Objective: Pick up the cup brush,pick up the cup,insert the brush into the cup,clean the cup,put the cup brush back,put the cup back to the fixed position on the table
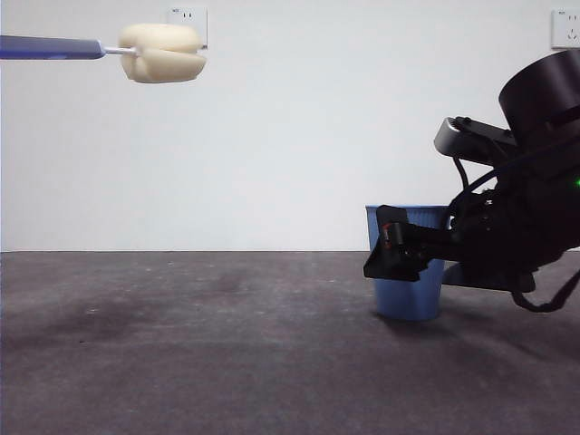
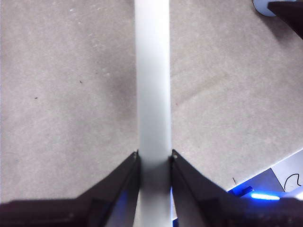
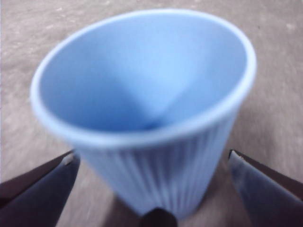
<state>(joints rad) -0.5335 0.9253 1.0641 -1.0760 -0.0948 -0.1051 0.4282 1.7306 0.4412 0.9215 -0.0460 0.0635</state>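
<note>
Left claw [image 2: 155, 158] clamped on cup brush [image 1: 163, 53], held high. Right claw [image 3: 151, 165] wide open around cup [image 3: 142, 109] on bench [image 1: 181, 344], not touching. Risk: 1 jaw touching first could tip cup.

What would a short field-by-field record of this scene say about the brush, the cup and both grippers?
Brush: grey-handled cup brush with cream sponge head, held level, high above the table
Left gripper: shut on the brush handle
Cup: blue ribbed plastic cup, upright on the dark grey table
Right gripper: open, jaws either side of the cup, not touching
</note>
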